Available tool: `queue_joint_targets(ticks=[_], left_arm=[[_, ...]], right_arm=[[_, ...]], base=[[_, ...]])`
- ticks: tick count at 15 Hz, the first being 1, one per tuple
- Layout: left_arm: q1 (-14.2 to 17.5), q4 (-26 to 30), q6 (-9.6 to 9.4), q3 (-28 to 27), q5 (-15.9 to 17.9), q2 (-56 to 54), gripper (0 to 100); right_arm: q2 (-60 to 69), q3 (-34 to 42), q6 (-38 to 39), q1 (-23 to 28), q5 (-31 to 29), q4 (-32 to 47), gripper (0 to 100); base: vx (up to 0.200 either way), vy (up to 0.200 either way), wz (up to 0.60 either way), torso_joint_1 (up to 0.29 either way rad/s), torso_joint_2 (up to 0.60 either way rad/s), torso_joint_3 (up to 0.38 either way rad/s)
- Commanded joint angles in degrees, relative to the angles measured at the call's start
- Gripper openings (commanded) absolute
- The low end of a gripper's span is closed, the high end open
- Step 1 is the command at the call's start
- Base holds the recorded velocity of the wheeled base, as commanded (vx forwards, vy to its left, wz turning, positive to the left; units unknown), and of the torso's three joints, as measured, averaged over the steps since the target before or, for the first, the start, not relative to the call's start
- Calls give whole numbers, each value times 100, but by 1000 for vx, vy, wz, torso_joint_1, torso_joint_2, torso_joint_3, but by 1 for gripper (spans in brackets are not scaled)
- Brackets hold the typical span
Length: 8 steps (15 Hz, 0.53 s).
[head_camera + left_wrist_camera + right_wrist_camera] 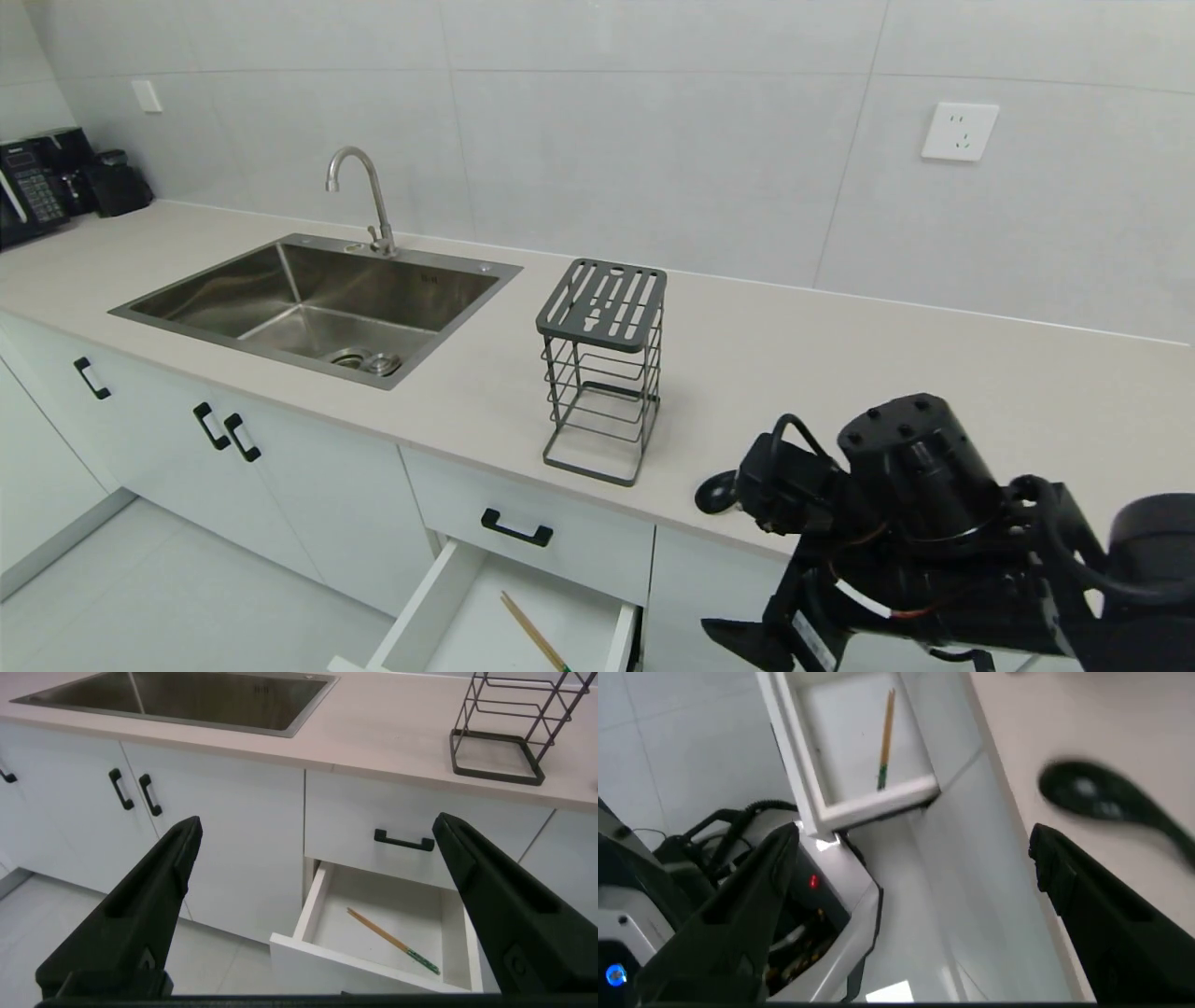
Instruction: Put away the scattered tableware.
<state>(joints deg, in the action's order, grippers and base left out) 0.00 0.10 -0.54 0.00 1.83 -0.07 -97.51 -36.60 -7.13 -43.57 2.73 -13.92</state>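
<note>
Light table (840, 373) runs along a tiled wall, with a steel sink (392, 294) and faucet (359, 187) set in at its left end. White cabinets with black handles sit under it. Below the table, under a shut drawer front, a white drawer (485, 616) is pulled open. A dark wire rack (605, 299) stands upright on the table right of the sink, roughly above the open drawer. Right arm is at the lower right of the head view, by the table's front edge. Right hand (912, 840) is spread wide, nothing between its fingers; it hangs over the floor beside the cabinet front. Left hand (318, 821) is also spread wide and empty, out in front of the cabinets and facing the open drawer. A black spoon (1092, 793) lies flat on the table near the front edge, right of the rack, close to the right arm. A pair of wooden chopsticks (392, 941) with green ends lies diagonally on the drawer floor.
</note>
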Motion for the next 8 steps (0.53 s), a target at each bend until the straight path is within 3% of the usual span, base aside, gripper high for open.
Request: queue_joint_targets(ticks=[1, 2, 3, 6, 8], left_arm=[[0, -1, 1, 0, 2, 7, 100], [0, -1, 1, 0, 2, 7, 100], [0, -1, 1, 0, 2, 7, 100], [0, -1, 1, 0, 2, 7, 100], [0, -1, 1, 0, 2, 7, 100]], right_arm=[[347, 206, -51, 586, 26, -181, 100], [312, 188, -104, 718, 61, -243, 100], [118, 214, -561, 1070, 606, -330, 100], [-356, 65, -2047, 1914, 1203, -304, 100], [-532, -85, -2091, 1984, 1256, -313, 100]], base=[[0, 0, 0, 0, 0, 0], [0, 0, 0, 0, 0, 0], [0, 0, 0, 0, 0, 0], [0, 0, 0, 0, 0, 0], [0, 0, 0, 0, 0, 0]])
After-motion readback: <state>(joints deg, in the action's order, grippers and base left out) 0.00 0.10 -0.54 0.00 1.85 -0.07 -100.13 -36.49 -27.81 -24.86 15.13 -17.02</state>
